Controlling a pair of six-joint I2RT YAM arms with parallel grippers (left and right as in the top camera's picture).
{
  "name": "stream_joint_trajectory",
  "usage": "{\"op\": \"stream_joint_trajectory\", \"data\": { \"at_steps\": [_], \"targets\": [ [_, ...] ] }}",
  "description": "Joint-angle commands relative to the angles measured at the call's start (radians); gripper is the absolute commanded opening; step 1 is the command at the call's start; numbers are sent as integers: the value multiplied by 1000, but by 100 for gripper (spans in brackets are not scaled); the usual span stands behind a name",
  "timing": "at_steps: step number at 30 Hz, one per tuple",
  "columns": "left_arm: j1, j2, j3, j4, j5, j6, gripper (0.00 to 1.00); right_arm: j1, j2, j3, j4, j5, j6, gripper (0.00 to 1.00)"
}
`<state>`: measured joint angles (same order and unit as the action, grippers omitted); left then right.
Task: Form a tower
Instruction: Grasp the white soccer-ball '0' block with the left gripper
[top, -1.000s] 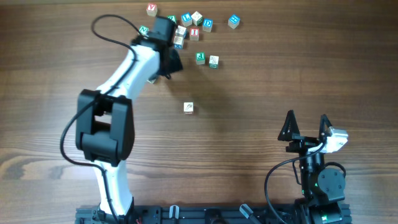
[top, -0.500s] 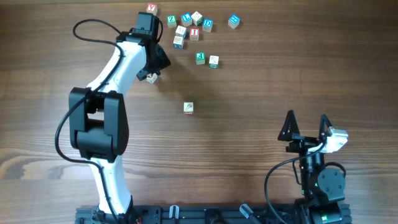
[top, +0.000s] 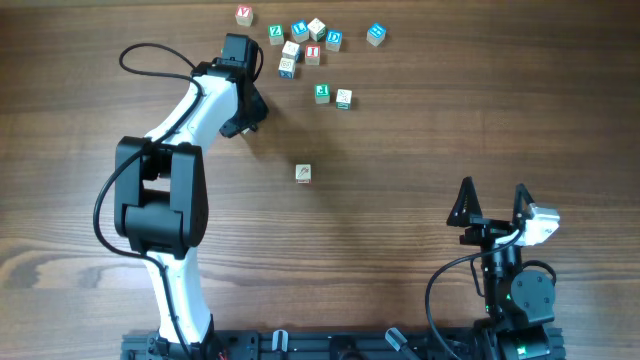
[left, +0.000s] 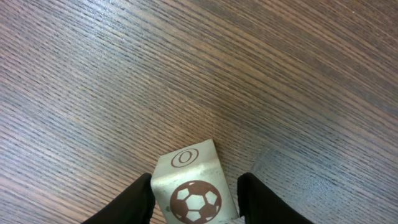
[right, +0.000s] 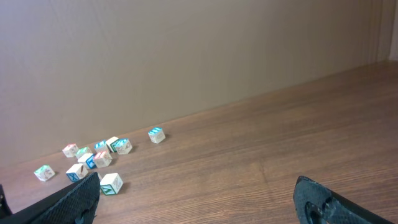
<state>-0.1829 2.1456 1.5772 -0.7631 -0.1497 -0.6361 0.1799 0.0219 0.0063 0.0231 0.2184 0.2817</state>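
My left gripper (top: 243, 122) is down on the table left of centre, below the cube cluster. In the left wrist view its two black fingers (left: 134, 202) stand on either side of a pale wooden cube (left: 189, 168) printed with a brown football and a circled O, and they touch its sides. From overhead that cube is hidden under the gripper. A single pale cube (top: 303, 173) lies alone mid-table. No tower shows in any view. My right gripper (top: 492, 205) rests near the front right, open and empty, fingers (right: 74, 199) wide apart.
Several loose letter cubes (top: 310, 45) with green, blue and red faces are scattered at the far edge; the right wrist view shows them as a cluster (right: 93, 155) at its left. Two cubes (top: 332, 95) sit a little nearer. A black cable loops off the left arm (top: 160, 55).
The left gripper swung left out of the cube cluster, came down over a cube lying apart from it, and its fingers drew in around that cube. The right arm stayed still.
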Motion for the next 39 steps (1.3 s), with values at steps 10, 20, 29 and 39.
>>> {"op": "stream_joint_trajectory", "data": {
  "at_steps": [10, 20, 29, 39],
  "targets": [
    [1, 15, -8, -97, 90, 216, 36, -4, -6, -1, 5, 10, -17, 100],
    [8, 15, -8, -136, 100, 289, 58, -4, -6, -1, 5, 10, -17, 100],
    [23, 15, -8, -69, 81, 293, 41, -4, -6, -1, 5, 10, -17, 100],
    [23, 14, -7, -68, 82, 303, 37, -4, -6, -1, 5, 10, -17, 100]
  ]
}}
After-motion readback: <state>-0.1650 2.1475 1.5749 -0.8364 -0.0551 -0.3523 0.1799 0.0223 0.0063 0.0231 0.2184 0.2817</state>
